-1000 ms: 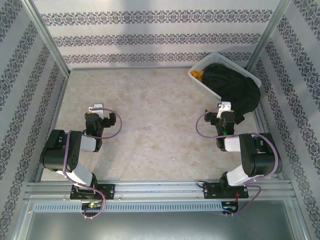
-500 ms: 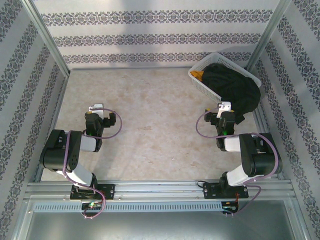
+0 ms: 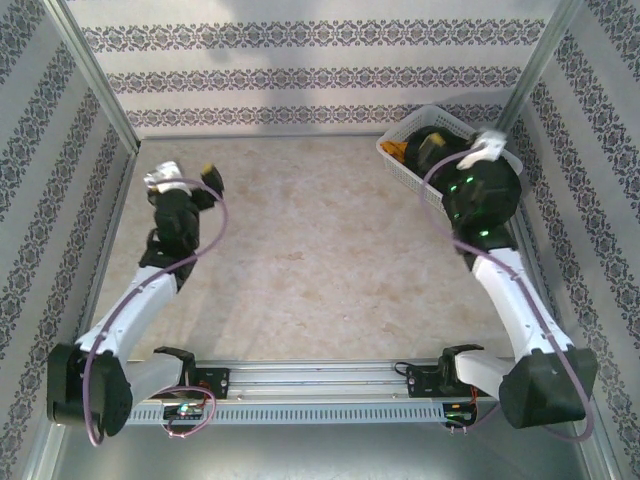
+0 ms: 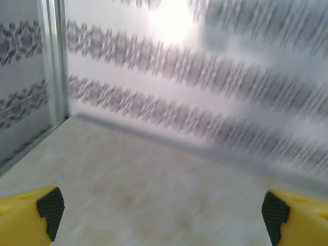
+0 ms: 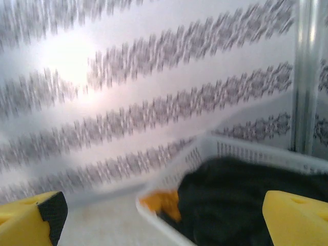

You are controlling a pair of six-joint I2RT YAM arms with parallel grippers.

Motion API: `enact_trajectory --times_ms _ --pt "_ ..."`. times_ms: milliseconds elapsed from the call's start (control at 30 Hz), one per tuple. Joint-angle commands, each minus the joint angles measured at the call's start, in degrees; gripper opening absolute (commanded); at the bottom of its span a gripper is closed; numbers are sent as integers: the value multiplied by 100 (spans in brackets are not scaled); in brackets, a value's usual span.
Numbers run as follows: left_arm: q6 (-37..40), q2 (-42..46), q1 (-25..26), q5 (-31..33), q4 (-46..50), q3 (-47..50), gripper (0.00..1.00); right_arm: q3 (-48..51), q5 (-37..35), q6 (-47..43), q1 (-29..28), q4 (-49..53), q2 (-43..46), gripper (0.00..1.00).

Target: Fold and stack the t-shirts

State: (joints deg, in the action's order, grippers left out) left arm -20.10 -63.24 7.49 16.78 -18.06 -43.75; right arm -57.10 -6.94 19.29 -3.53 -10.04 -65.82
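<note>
Hovering over the basket [image 3: 402, 161], right gripper [image 5: 165, 212] gapes empty — left gripper [image 4: 161, 212] likewise, arm outstretched.

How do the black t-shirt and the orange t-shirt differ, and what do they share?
Colour: the black t-shirt is dark, the orange t-shirt bright mustard. Extent: the black t-shirt fills most of the white basket; the orange t-shirt shows as a small patch at one corner. Both lie crumpled, unfolded, in that basket.
</note>
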Motion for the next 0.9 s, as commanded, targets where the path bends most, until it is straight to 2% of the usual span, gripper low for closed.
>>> enact_trajectory --times_ms 0,33,100,267,400,667,767,800,867 --pt "-2137 -439 -593 -1292 1585 -357 100 -1072 -204 1005 175 2864 -823 98" --pt "-2238 -693 -581 -1521 1844 -739 100 -1479 -671 1108 196 3399 -1091 98" --pt "-2193 -1211 -418 -2011 2401 -1494 100 -1996 -954 1206 324 3911 -1472 97" --pt "-1794 -2001 399 -2773 2971 -2549 100 -2904 -569 1095 833 4323 -2457 90" --pt "-1818 -2246 1044 -2909 2992 -2660 99 -3591 -273 867 1102 4643 -3473 90" --pt "-2306 -2403 1709 -3388 2449 -2483 76 -4591 85 793 1374 4994 -5052 87" --pt "-2408 -2362 1763 -3461 2397 -2431 67 -5160 416 739 1399 5180 -5634 77" --pt "-2438 -2328 1756 -3464 2398 -2405 63 -5322 482 780 1399 5257 -5779 70" --pt "-2431 -2242 1762 -3423 2422 -2348 56 -5527 597 837 1413 5353 -5883 41"
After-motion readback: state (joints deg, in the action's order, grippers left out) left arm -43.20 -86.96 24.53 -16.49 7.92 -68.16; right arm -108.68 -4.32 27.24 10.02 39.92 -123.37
